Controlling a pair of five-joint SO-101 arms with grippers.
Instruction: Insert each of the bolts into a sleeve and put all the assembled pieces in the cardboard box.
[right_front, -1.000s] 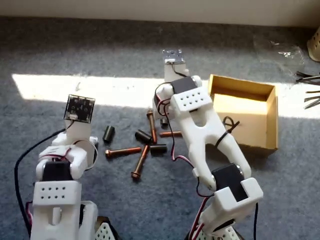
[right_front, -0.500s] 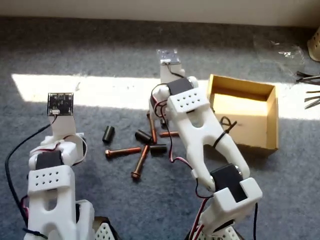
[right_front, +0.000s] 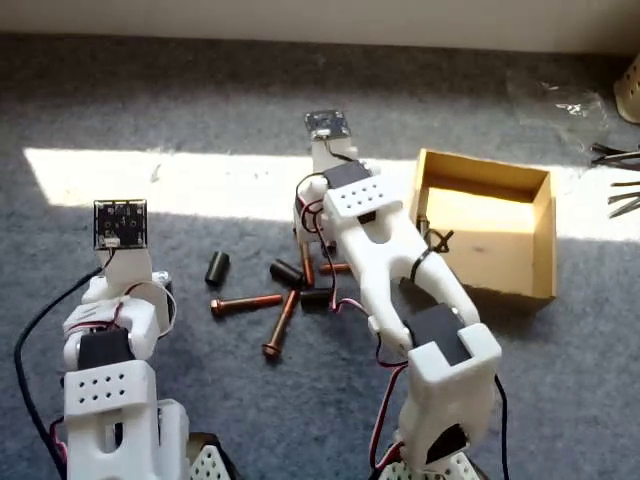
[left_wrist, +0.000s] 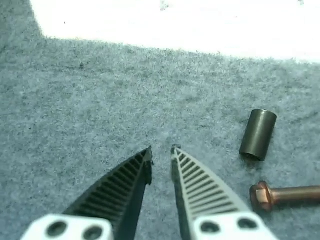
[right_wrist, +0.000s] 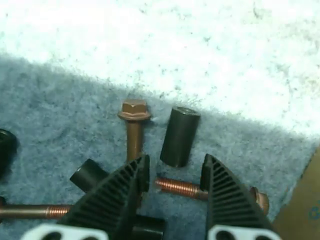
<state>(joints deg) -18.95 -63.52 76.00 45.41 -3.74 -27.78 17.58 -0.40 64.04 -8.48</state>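
Copper bolts and black sleeves lie loose on the grey carpet. My right gripper (right_wrist: 176, 160) hangs open just above one sleeve (right_wrist: 180, 136), with a bolt (right_wrist: 134, 127) beside it and another bolt (right_wrist: 180, 187) lying crosswise under the fingers. Two more sleeves (right_wrist: 89, 175) (right_wrist: 145, 227) lie closer in. My left gripper (left_wrist: 161, 150) is slightly open over bare carpet, a little way from a lone sleeve (left_wrist: 258, 134) (right_front: 217, 267) and a bolt head (left_wrist: 262, 196). The cardboard box (right_front: 530, 180) stands open to the right of the right arm (right_front: 380, 240).
In the high view two bolts (right_front: 245, 302) (right_front: 282, 323) lie between the arms, near the left arm (right_front: 110, 330). Dark cable ties (right_front: 615, 155) and clear plastic lie at the far right. A sunlit strip (right_front: 200, 180) crosses the carpet beyond the parts.
The left arm swung left, away from the parts, and its wrist has dropped a little. The right arm shifted left over the cluster of bolts and sleeves.
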